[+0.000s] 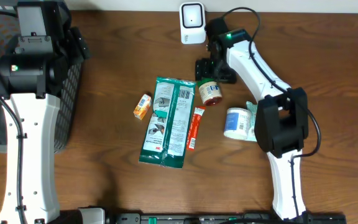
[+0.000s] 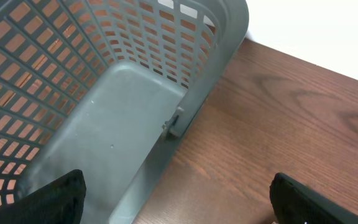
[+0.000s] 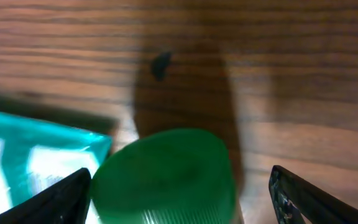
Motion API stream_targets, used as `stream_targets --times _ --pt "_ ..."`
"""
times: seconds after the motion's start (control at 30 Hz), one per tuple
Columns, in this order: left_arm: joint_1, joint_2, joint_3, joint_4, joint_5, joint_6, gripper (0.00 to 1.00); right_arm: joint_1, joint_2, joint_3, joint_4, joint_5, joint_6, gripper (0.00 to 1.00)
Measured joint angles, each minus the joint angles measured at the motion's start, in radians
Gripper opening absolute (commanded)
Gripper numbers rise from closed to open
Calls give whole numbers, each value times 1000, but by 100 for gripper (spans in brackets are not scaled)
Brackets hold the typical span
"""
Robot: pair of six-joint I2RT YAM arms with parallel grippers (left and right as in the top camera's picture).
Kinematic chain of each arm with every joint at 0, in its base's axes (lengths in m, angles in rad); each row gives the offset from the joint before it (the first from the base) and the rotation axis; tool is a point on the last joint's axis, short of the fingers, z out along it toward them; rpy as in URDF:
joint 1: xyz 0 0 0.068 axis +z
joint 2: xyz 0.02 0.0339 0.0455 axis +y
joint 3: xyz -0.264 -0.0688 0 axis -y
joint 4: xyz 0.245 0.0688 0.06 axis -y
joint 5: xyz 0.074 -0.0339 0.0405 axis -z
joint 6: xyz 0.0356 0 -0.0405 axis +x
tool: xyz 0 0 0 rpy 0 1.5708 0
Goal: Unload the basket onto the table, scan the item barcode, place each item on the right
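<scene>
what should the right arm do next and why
Probably lower the right gripper a little and close it on the green-lidded jar. Its jaws stand open with the jar's lid between them in the wrist view, nothing is held yet, and the teal packet lies close on one side.

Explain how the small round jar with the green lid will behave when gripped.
The small round jar with a green ribbed lid looks rigid, so it probably will not deform. Being round, it may roll if nudged. The ribs should help the open right gripper hold it.
</scene>
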Motion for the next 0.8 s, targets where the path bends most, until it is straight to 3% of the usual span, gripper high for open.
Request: stream_targets --times 0.33,0.63,0.8 --pt "0 0 0 0 0 0 90 0 23 -3 1 26 -8 83" --pt "0 0 0 0 0 0 90 0 23 -3 -12 29 -28 57" --pt "0 0 0 0 0 0 90 0 22 -2 -13 29 -28 56"
